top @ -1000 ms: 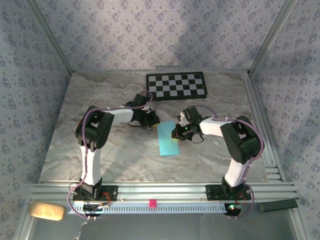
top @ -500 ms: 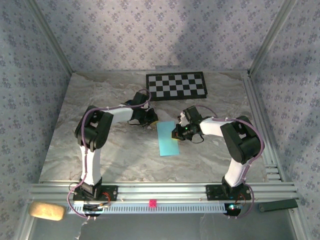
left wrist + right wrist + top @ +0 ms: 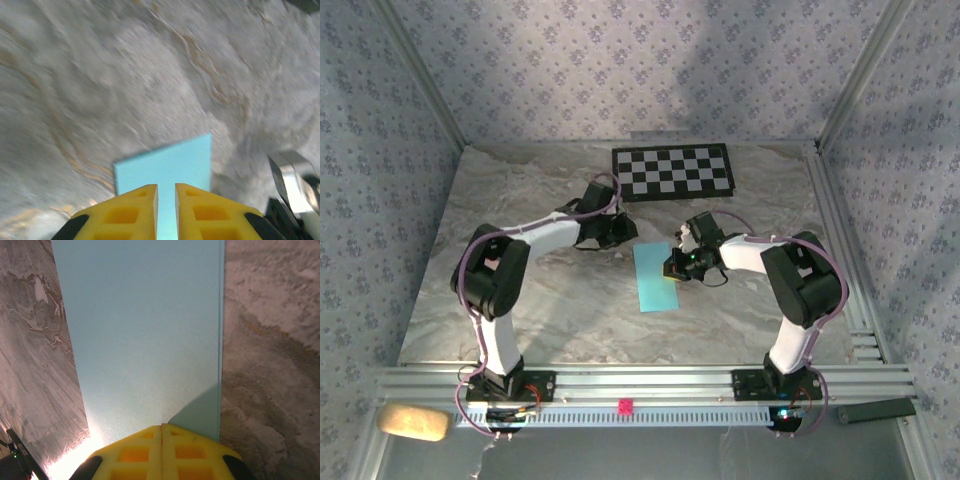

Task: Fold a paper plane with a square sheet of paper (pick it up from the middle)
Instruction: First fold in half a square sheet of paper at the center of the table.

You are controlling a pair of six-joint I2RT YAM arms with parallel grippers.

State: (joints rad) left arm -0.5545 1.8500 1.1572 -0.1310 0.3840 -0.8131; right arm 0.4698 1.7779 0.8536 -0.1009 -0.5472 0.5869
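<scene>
The left tool [image 3: 620, 231] is backing off the far end of the folded sheet of paper [image 3: 655, 279], its fingers parting slightly and holding nothing. The right tool [image 3: 675, 268], pressed together, is pinning the sheet's right edge mid-worktop [image 3: 580, 320]. This fold is likely finishing.

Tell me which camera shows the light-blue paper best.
Top external: the whole light-blue paper is in frame, a narrow rectangle lying on the table. Right wrist shows it large but cropped, with a layered right edge; left wrist catches one blurred end.
</scene>
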